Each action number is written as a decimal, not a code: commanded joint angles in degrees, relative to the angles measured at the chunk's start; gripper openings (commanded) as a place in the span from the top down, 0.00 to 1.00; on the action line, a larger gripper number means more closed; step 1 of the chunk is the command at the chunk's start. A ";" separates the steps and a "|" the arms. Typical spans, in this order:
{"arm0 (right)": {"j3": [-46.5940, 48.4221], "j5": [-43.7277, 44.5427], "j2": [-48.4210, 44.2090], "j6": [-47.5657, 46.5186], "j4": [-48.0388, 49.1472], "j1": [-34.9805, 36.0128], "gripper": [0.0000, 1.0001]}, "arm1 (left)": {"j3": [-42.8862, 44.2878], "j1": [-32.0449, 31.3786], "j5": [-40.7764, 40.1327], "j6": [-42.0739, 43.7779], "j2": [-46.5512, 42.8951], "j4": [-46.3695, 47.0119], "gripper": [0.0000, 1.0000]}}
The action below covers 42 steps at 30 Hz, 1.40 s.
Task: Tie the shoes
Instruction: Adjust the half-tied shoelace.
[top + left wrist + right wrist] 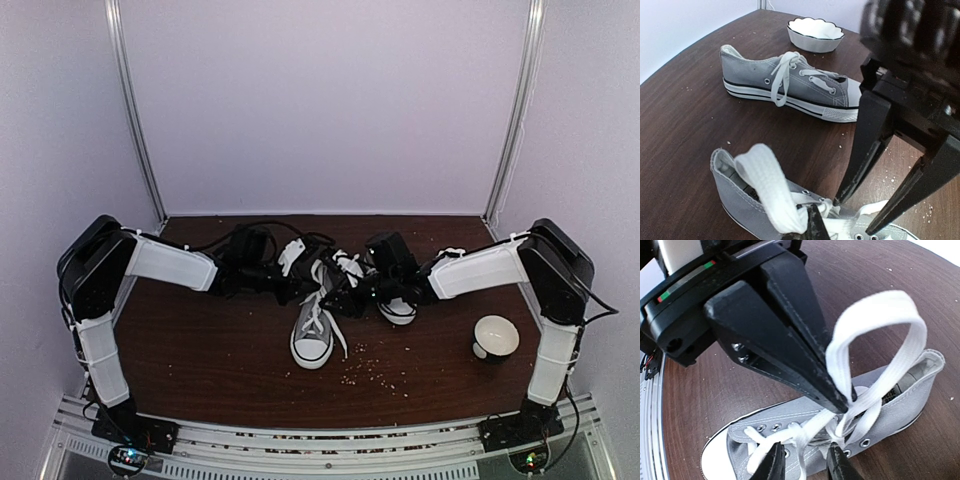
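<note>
The dark wooden table (200, 350) carries everything, and the two arms reach inward to meet over its middle. Both shoes lie near the middle, each with its toe toward the near edge. The centre shoe (311, 340) is the one being worked on. The second shoe (398, 310) lies just beside it on the right, its laces tied in a bow. A white scalloped bowl (495, 337) stands well apart, further right.

The left gripper (842, 407) is pressed together on the base of a lace loop (837, 360), holding it upright above the centre shoe's tongue. The right gripper (805, 465) hangs over the eyelets with its fingers partly spread. They straddle the lower lace strands and do not clearly pinch any of them. Pale crumbs (375, 372) are scattered in front of the shoes.

Several things could go wrong from here:

- **Loop slips:** The loop is held only by a narrow pinch, so a sideways tug from the right fingers could pull the flat lace out and collapse it.
- **Shoe shifts:** Nothing pins the shoe down, so an upward pull would probably lift or drag the light canvas instead of tightening the laces.
- **Wrong strand:** The strands cross closely under the right fingers, so closing there may catch the wrong one, or two at once.
- **Fingers collide:** The two sets of fingers are very near each other, so a small misjudged move could knock them together.
</note>
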 commanded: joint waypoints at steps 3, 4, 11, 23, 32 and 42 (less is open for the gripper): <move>-1.26 2.86 -0.42 0.78 0.90 0.29 0.72 | -0.38 0.38 1.12 -0.58 -0.93 2.56 1.00; -1.52 3.00 -0.46 0.78 0.80 0.31 0.72 | -0.32 0.38 1.10 -0.54 -0.93 2.55 1.00; -2.23 2.56 0.59 1.20 1.24 0.76 0.71 | -0.26 0.38 1.03 -0.64 -0.75 2.44 1.00; -3.55 0.44 1.60 2.46 2.18 0.81 0.81 | -0.19 0.47 1.19 -0.71 -0.67 2.52 1.00; -4.17 -0.63 0.86 2.14 0.86 0.74 1.00 | -0.34 0.84 1.77 -0.95 -0.57 2.85 1.00; -7.33 -0.70 -2.77 1.49 -0.95 -0.06 1.00 | -0.48 1.78 2.77 1.36 -0.77 0.21 1.00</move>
